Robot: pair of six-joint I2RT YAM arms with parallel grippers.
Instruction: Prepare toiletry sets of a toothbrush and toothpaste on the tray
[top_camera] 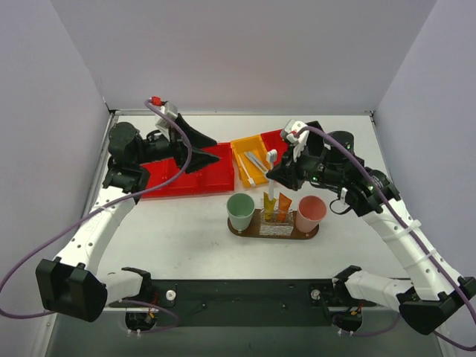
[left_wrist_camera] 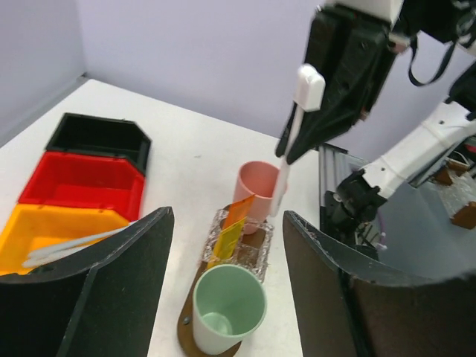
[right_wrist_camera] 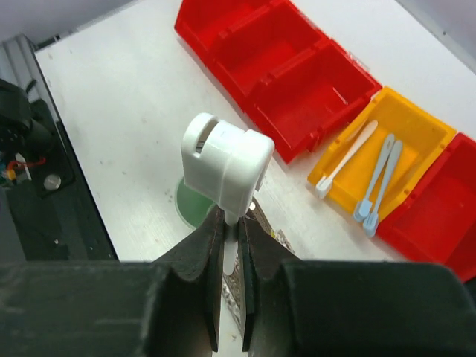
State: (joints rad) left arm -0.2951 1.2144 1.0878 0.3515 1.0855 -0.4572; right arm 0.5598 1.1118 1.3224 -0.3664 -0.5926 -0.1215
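Above the middle of the tray (top_camera: 245, 232), my right gripper (right_wrist_camera: 230, 230) is clamped on a toothbrush (right_wrist_camera: 227, 167). It pinches the thin white shaft just under the boxy capped head, so the brush hangs upright. Its lower end points down near the yellow toothpaste tube (left_wrist_camera: 232, 227); whether the tip touches anything I cannot tell. I judge the brush very light, stiff and smooth, so it needs little force. A narrow, slick handle like this can swivel or slide in a two-finger pinch, though. Holding high on the shaft, across its flat faces, seems the right place, because it leaves the long lower part free to go in. My left gripper (top_camera: 217, 155) stands with its fingers wide apart and holds nothing, far to the left over the red bin (top_camera: 171, 186).
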